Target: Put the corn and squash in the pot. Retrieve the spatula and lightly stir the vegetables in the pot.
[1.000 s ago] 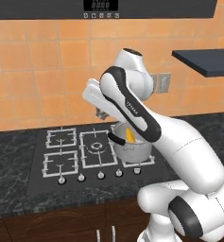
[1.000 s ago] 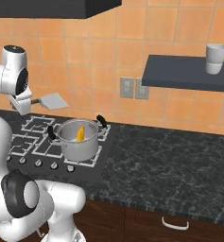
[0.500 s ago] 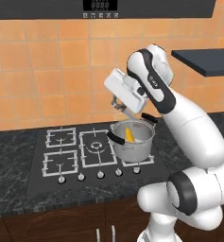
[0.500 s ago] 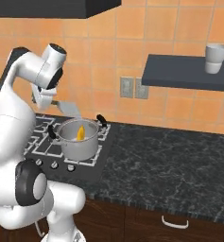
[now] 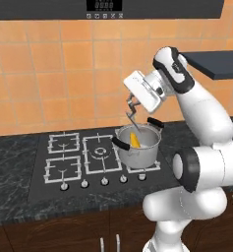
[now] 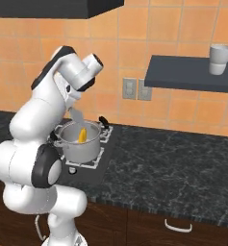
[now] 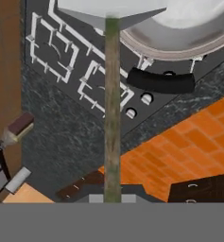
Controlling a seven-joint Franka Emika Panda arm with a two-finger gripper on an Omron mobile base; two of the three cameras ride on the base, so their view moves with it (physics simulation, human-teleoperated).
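Right, my pincer (image 5: 131, 106) is clamped together on the spatula's thin handle, and I see it hanging above the pot (image 5: 137, 146) in the left base view. The spatula (image 7: 111, 90) runs away from the fingers down toward the pot; in the hand view its handle is a straight greenish-brown bar up the middle, ending in the pale flat blade over the pot's rim. In the right base view the blade (image 6: 77, 116) shows as a pale grey slab dipping at the pot's (image 6: 81, 144) far rim, tilted. Whether it touches the vegetables I cannot tell.

Inside the pot I see the corn (image 5: 134, 140), a bright yellow piece leaning against the wall; the right base view shows it too (image 6: 82, 135). I cannot pick out the squash apart from it.

The pot sits on the hob's (image 5: 73, 162) right-hand burner, black handles at the sides. My arm rises from the base, bends at the elbow and reaches over the pot with the hand angled downward.

The display (image 5: 104, 5) above the hob shows digits too small for me to read.
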